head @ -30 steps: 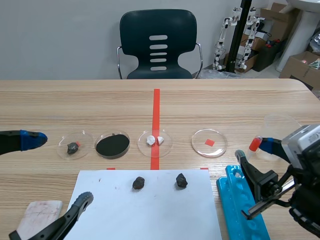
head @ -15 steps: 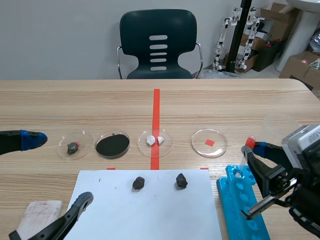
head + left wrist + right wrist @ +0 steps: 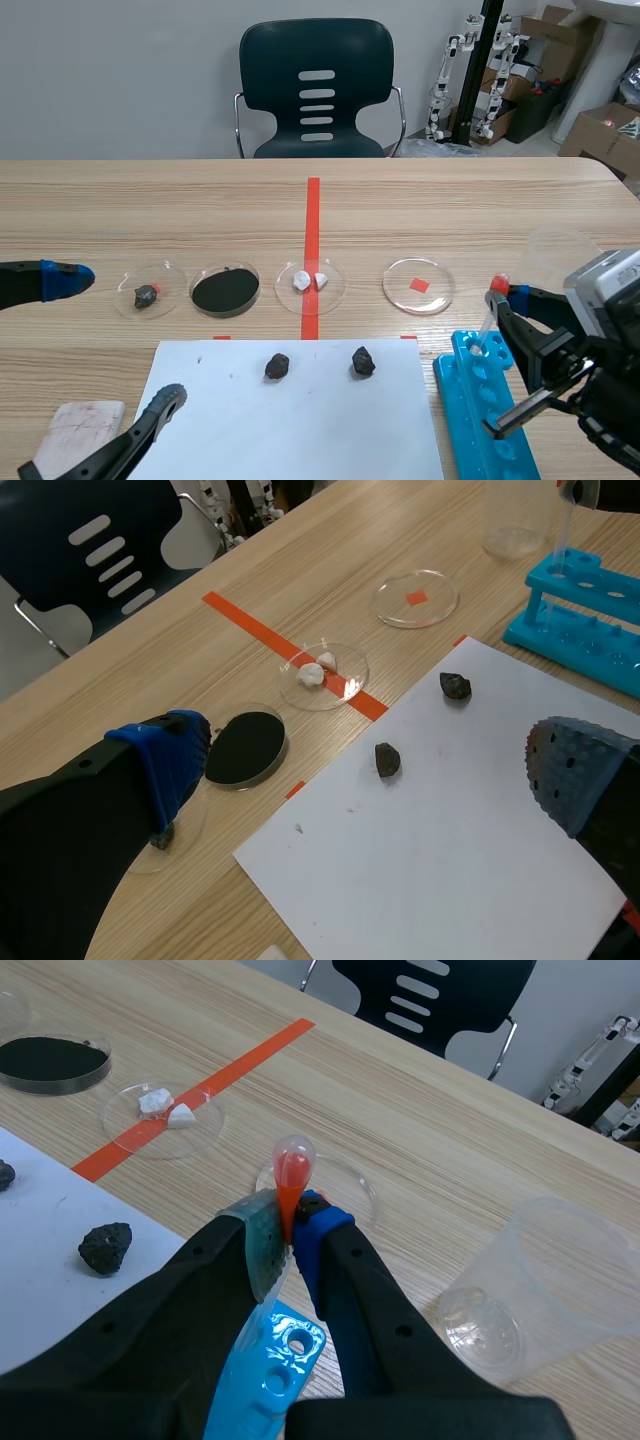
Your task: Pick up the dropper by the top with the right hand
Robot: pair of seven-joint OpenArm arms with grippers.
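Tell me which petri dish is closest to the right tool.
The dish over the red square, rightmost of four, nearest the right tool. Others hold a dark rock, black powder, white pieces.

Dropper [image 3: 292,1168] stem hidden within the right tool [image 3: 288,1228], blue rack [image 3: 478,402] cut off by scene's bottom edge

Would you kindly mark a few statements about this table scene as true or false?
1. The right end effector is shut on the dropper near its red top. True.
2. The left end effector grips something. False: it is open, with nothing between its fingers.
3. Two dark rocks lie on the white paper. True.
4. The clear cup lies on its side. False: it stands upright on the table, beside the right end effector.
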